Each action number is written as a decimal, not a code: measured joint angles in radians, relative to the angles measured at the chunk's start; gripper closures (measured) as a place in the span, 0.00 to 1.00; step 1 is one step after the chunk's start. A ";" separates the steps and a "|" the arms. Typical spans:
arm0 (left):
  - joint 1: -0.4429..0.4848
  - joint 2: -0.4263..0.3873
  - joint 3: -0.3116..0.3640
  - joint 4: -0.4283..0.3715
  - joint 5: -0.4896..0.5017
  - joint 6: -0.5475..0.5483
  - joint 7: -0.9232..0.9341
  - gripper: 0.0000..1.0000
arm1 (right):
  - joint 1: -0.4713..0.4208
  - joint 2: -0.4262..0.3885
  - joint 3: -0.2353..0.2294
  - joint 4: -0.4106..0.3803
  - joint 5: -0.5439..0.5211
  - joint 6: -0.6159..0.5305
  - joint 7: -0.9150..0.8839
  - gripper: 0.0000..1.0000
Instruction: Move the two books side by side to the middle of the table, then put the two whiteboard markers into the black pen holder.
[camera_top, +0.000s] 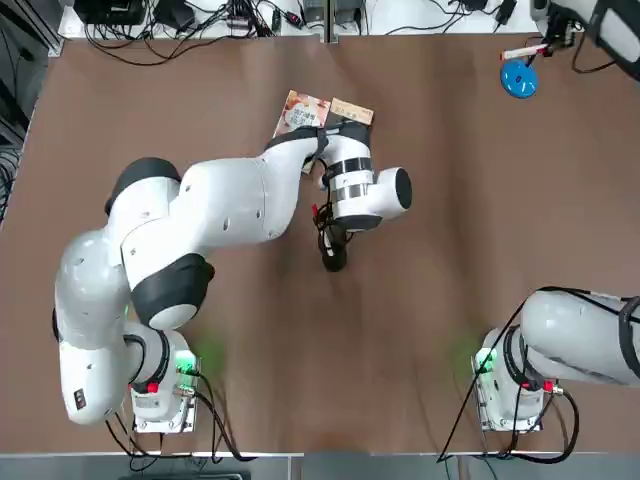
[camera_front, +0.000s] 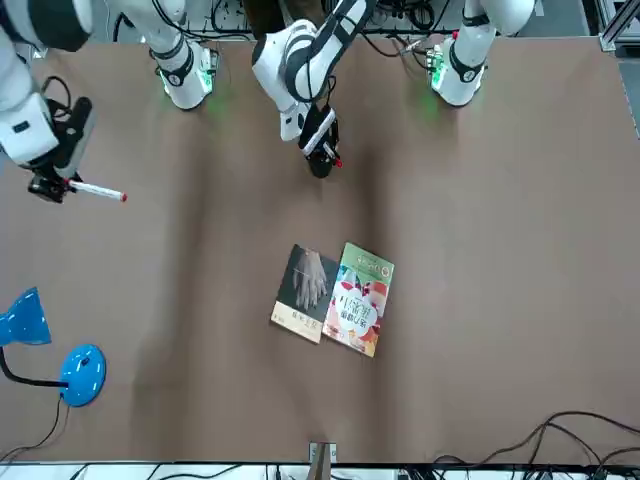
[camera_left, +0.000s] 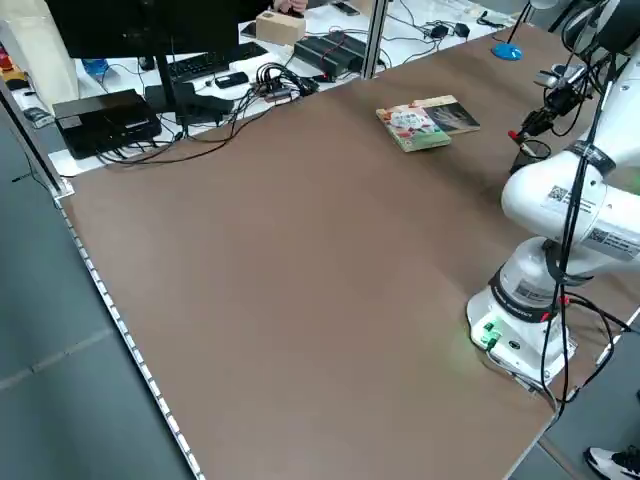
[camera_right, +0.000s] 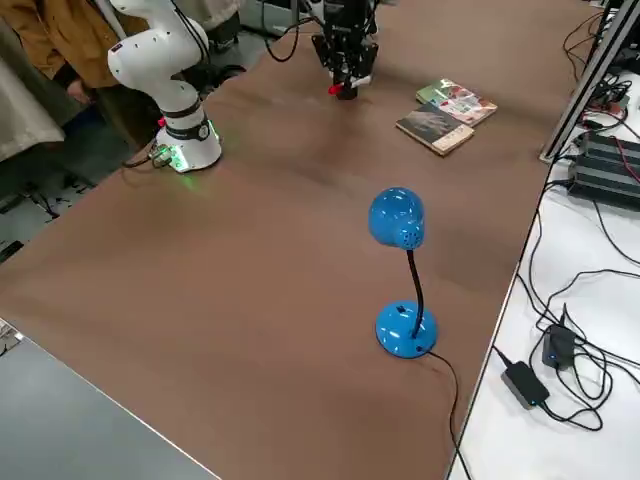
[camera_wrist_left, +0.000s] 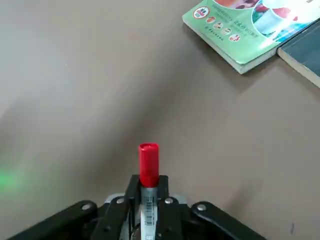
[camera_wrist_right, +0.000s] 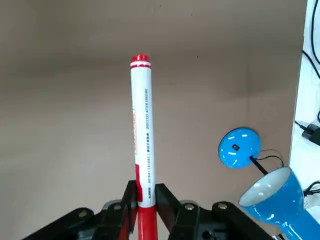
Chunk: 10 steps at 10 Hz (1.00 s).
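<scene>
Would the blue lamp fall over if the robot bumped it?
The lamp might wobble, since its head sits up on a thin bent neck. But its wide round base lies flat, so a gentle bump would probably just slide it.

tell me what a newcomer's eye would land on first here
Probably the glossy blue desk lamp standing on the brown tabletop, off to the robot's right. Next, the colourful floral paperback beside the dark grey one with a pale hand, side by side near the table's far edge.

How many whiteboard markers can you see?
2: one marker gripped by the left gripper, the other marker by the right gripper. Others may be hidden.
</scene>
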 joint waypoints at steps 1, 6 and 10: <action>-0.001 0.002 0.000 0.009 0.000 0.000 0.000 0.81 | 0.000 0.000 0.015 0.000 -0.010 -0.001 0.026 0.79; -0.001 0.000 0.007 0.042 0.001 -0.014 0.000 0.24 | 0.006 0.000 0.046 0.012 -0.067 -0.037 0.108 0.79; 0.031 -0.085 0.052 0.054 0.009 -0.042 0.056 0.00 | 0.022 -0.003 0.198 0.054 -0.109 -0.157 0.325 0.79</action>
